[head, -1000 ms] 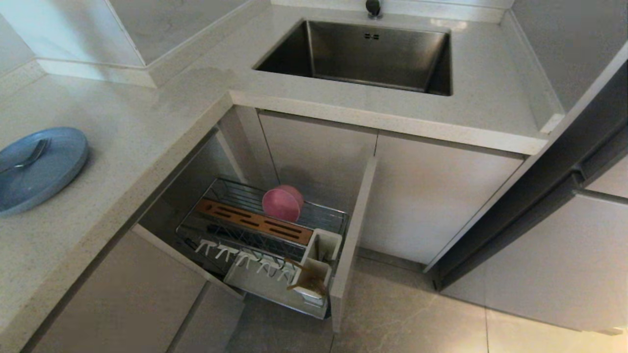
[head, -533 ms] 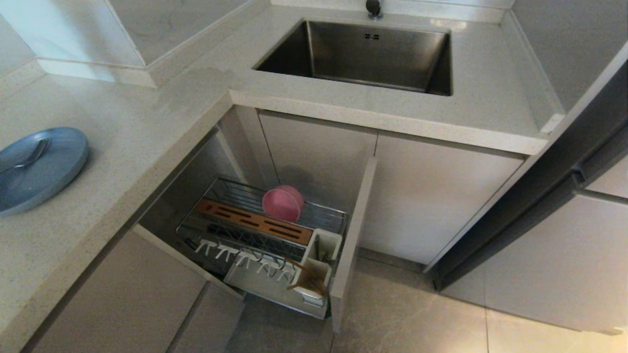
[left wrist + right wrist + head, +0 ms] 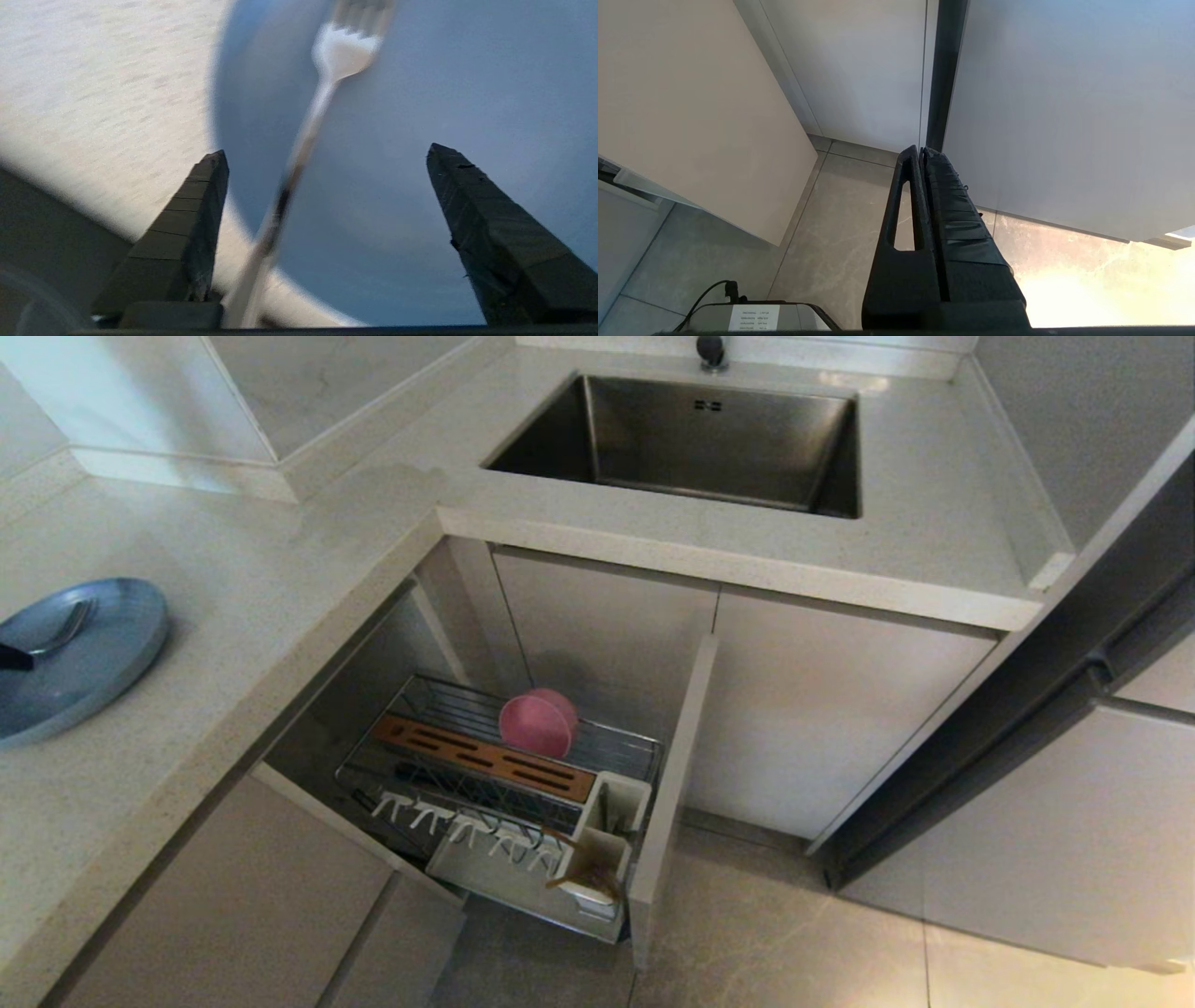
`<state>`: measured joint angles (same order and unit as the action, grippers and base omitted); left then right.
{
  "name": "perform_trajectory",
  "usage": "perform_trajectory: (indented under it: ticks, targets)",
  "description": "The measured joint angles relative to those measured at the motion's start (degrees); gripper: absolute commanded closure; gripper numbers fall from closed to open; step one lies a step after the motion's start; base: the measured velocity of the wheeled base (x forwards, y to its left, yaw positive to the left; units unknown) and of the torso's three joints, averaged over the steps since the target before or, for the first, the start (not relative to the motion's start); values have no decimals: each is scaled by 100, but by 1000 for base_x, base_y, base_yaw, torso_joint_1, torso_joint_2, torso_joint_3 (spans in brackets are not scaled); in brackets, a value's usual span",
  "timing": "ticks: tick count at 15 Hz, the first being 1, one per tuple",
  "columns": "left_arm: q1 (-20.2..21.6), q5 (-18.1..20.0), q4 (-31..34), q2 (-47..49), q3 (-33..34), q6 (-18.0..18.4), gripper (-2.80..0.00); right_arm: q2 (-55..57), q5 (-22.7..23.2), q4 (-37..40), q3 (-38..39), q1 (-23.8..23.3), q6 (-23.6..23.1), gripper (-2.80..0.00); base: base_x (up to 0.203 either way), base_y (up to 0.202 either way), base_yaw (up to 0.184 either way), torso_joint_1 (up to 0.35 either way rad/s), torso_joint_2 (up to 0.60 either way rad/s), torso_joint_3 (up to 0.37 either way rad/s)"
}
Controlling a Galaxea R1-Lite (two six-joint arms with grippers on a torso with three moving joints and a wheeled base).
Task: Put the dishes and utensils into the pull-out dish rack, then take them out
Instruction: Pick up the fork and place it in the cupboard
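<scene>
A pale-blue plate [image 3: 103, 653] lies on the counter at the far left, with a silver utensil [image 3: 65, 630] resting on it. In the left wrist view the utensil [image 3: 322, 93] shows short tines like a fork. My left gripper [image 3: 324, 150] hangs open just over the plate [image 3: 420, 116], and the utensil's handle runs between its fingers, close to one finger [image 3: 205, 196]. One dark fingertip [image 3: 11, 656] shows at the head view's left edge. The pink bowl [image 3: 537, 723] stands on edge in the pull-out dish rack [image 3: 616, 742]. Chopsticks [image 3: 579, 873] sit in a white cup. My right gripper [image 3: 920, 150] is shut and empty, low over the floor.
The steel sink [image 3: 709, 439] is set in the counter behind the rack. The rack's beige front panel [image 3: 667, 803] juts out over the tiled floor. Cabinet doors [image 3: 1041, 116] stand close to the right gripper, and a grey box with a cable [image 3: 752, 317] sits below it.
A dark fingertip of my left gripper has come into the head view at the left edge, over the plate. The plate, the utensil, the bowl and the rack have not moved.
</scene>
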<state>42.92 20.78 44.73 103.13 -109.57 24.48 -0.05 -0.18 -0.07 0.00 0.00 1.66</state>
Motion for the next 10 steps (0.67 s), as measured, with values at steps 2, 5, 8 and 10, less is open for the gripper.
perform_trajectory:
  ticks: [2,5,8,10]
  targets:
    - [-87,-10,5,51,1,-10,-280,0,0,0,0,0,-1,0,0,0,0,0,0,0]
    - [-153,-22,23,111,4,-10,-280,0,1,0,0,0,0,0,0,0,0,0,0,0]
    - [-160,-93,-11,153,1,-9,-280,0,0,0,0,0,-1,0,0,0,0,0,0,0]
    - [-165,-111,25,166,0,-17,-280,0,0,0,0,0,-1,0,0,0,0,0,0,0]
